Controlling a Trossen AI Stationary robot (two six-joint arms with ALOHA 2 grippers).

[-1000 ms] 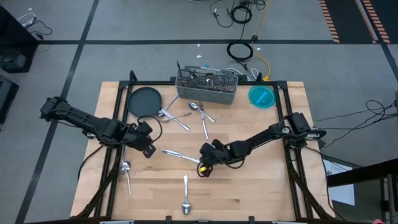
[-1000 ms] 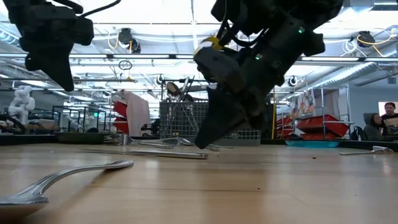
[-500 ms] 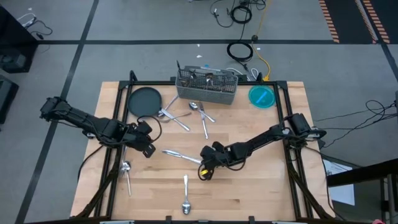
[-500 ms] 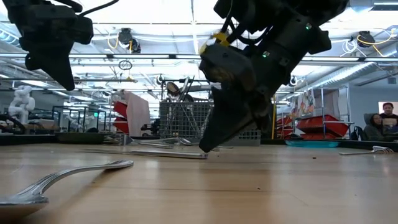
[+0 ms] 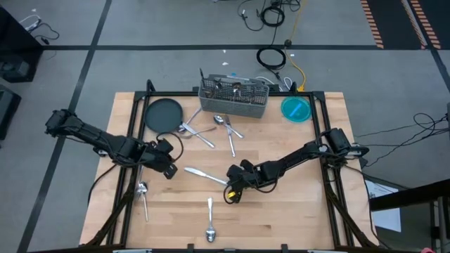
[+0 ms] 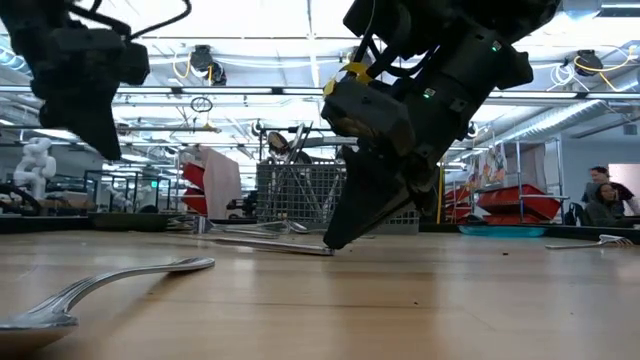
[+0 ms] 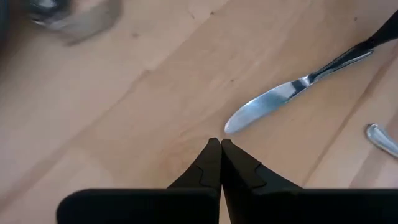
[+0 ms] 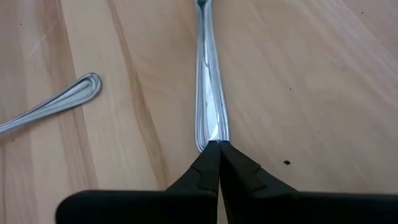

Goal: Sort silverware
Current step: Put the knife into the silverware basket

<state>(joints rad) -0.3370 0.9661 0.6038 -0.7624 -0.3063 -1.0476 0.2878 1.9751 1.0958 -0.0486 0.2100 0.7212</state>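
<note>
A table knife [image 5: 205,176] lies flat mid-table, with its blade toward the left arm. My right gripper [image 5: 228,194] is shut, its tip at the knife's handle end. My left gripper [image 5: 169,171] is shut too and hangs above the wood just short of the blade tip [image 7: 233,124], touching nothing. A spoon [image 5: 209,219] lies near the near edge and another piece [image 5: 143,193] near the left edge. Several more pieces [image 5: 225,130] lie in front of the grey mesh caddy [image 5: 234,100], which holds several upright. My right gripper [image 8: 213,144] sets its shut fingertips on the very free end of the knife's handle [image 8: 210,132]. It comes slanting down from above and lies along the handle's length. The knife stays flat on the table [image 6: 250,246]. I cannot tell whether the tips press on it.
A dark round plate [image 5: 163,114] sits at the far left and a blue dish [image 5: 296,109] at the far right. A spoon handle [image 8: 59,102] lies close beside my right gripper. Bare wood lies right of the knife. People sit in the room beyond [image 6: 600,195].
My right gripper has come down, from just above the wood onto the table at the knife's handle end, still shut. My left gripper has sunk a little, still shut. The knife has turned a little, its blade end toward the caddy.
</note>
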